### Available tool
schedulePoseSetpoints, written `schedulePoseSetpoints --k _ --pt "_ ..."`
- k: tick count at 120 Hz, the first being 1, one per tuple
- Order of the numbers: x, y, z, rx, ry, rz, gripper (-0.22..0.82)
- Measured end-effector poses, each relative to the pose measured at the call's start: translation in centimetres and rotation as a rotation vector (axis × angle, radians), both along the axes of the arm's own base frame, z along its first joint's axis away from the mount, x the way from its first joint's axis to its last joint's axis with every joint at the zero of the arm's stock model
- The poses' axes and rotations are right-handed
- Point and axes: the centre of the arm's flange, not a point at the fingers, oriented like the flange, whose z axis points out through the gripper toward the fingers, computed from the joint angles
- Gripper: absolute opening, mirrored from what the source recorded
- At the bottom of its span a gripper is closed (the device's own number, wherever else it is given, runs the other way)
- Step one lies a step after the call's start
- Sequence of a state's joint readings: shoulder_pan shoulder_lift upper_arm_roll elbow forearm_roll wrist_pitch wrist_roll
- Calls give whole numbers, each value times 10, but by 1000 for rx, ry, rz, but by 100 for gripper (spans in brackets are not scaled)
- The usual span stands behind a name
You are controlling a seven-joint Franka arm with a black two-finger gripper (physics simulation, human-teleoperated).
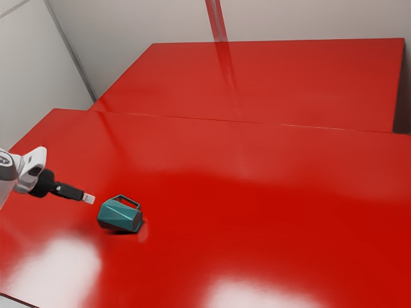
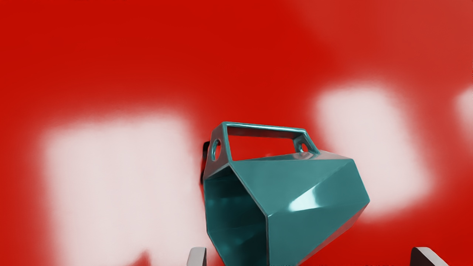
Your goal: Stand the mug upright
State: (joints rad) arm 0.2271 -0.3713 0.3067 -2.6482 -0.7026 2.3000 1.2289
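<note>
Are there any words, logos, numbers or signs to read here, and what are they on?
White robot arm: a dark round mark near the exterior view's left edge, too small to read.
Teal mug: no lettering on the visible faces.
Red table: none visible.

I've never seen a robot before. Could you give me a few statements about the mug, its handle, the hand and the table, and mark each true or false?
1. The teal mug is lying on its side. True.
2. Its handle is pinned beneath it. False: the handle is on the mug's upper side.
3. The robot's hand is gripping the mug. False: its fingers are spread apart and hold nothing.
4. The mug's open end can be seen in the wrist view. True.
5. The table is blue. False: it is a glossy red.
</note>
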Motion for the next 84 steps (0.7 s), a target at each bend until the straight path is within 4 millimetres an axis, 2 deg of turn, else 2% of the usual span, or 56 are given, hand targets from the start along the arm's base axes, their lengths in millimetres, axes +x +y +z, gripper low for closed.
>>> schedulePoseSetpoints --k 26,43,60,84 --pt "-13 -4 -32 76 -90 -165 60" --pt "-14 -4 -52 114 -117 -233 60" --pt "-12 -5 -64 146 -149 -291 60" --pt "-5 -15 -73 176 -194 -368 54"
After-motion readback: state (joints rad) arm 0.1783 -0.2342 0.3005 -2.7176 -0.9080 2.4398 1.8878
